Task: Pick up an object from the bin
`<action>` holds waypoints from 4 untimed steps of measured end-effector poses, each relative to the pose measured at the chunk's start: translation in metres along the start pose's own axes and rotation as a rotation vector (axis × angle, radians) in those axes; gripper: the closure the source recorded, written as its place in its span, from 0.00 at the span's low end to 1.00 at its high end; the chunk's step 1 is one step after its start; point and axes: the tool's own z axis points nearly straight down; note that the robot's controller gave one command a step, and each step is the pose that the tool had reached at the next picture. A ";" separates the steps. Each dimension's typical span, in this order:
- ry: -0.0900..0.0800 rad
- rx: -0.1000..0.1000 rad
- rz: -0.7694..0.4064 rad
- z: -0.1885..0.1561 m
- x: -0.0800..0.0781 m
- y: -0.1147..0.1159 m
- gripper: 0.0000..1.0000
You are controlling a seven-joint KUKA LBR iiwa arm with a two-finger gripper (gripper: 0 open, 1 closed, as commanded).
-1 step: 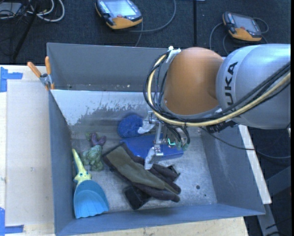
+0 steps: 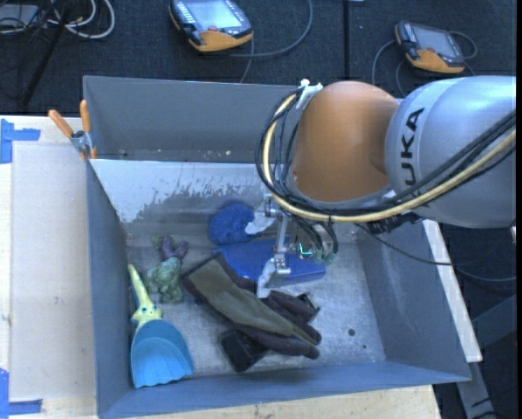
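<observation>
The gripper (image 2: 274,269) hangs low over the flat dark-blue piece (image 2: 243,258) directly beneath it, probably because that lies uncovered, with the rounded blue lump (image 2: 229,223) just behind and the dark glove (image 2: 243,308) just in front; its opening I cannot tell.

- arm (image 2: 457,147) runs off the right edge
- orange cover (image 2: 344,142) blocks the bin's (image 2: 191,120) back right corner
- gripper (image 2: 275,273) and dark glove (image 2: 243,308) cover parts of the blue flat thing (image 2: 243,258)
- little green toy (image 2: 167,278) is too small to make out tbh
</observation>
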 end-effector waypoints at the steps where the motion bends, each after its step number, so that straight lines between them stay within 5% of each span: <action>1: -0.009 -0.001 0.036 0.043 -0.004 -0.005 0.00; 2: -0.019 -0.001 -0.053 0.117 -0.019 0.001 1.00; 3: -0.019 -0.001 -0.052 0.117 -0.019 0.001 1.00; 4: -0.001 0.000 -0.029 -0.016 -0.002 0.012 1.00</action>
